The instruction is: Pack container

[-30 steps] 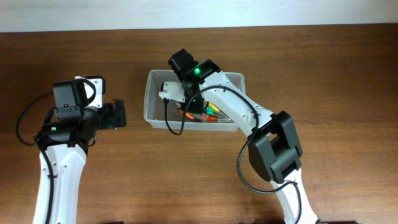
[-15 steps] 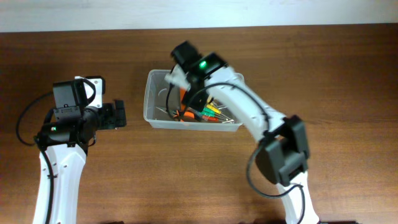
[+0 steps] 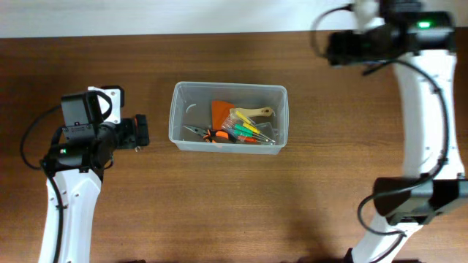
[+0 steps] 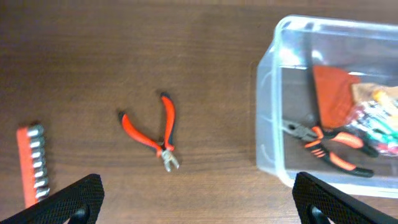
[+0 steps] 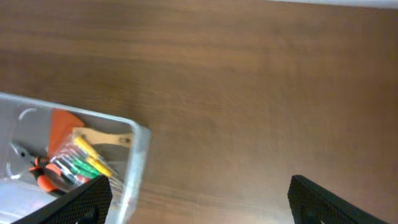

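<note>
Container: the clear tub [image 3: 191, 109] sat in the middle of the table [image 3: 219, 212], between the two arms.
Inside it: orange-handled pliers [image 3: 207, 134], a packet of coloured screwdrivers [image 3: 247, 131], an orange flat piece [image 3: 221, 111] and a wooden handle [image 3: 256, 112], spread along most of the tub's length.
Left gripper [image 3: 140, 133]: fingers spread wide, nothing in them, near the tub's end wall.
Right gripper [image 5: 199, 205]: over bare wood, well clear of the tub, fingers wide apart and empty.
Loose on the table: red pliers [image 4: 155, 130] and a red bit strip [image 4: 30, 163], apart from each other.

A robotics lab: two white arms [image 3: 424, 95] at a wooden table [image 3: 219, 212].
</note>
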Robot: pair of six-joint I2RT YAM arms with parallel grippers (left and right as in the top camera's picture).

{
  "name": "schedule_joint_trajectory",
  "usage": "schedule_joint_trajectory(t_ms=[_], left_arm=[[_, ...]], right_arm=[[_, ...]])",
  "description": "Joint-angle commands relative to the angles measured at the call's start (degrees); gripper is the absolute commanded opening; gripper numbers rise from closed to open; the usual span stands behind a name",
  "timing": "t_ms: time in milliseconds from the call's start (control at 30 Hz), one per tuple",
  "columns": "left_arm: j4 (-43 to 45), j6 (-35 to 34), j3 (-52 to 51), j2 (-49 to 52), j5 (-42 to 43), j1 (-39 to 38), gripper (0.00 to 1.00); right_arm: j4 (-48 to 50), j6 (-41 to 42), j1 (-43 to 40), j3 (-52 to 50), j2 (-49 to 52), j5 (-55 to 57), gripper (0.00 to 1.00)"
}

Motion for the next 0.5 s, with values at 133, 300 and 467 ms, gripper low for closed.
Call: schedule_joint_trajectory(t_ms=[133, 300, 467], left_arm=[[2.36, 0.66, 1.01, 0.22, 2.82, 0.20, 0.99], [2.05, -1.49, 1.01, 1.33, -4.48, 0.20, 0.99], [-3.63, -10.25, 1.64, 5.42, -8.17, 2.64, 0.99]], right_arm=[[-2.80, 2.67, -9.70, -3.50, 0.57, -4.72, 0.99], [-2.82, 2.67, -12.76, -5.64, 0.57, -4.70, 0.98], [-2.78, 2.64, -13.07, -5.90, 0.57, -4.70, 0.99]])
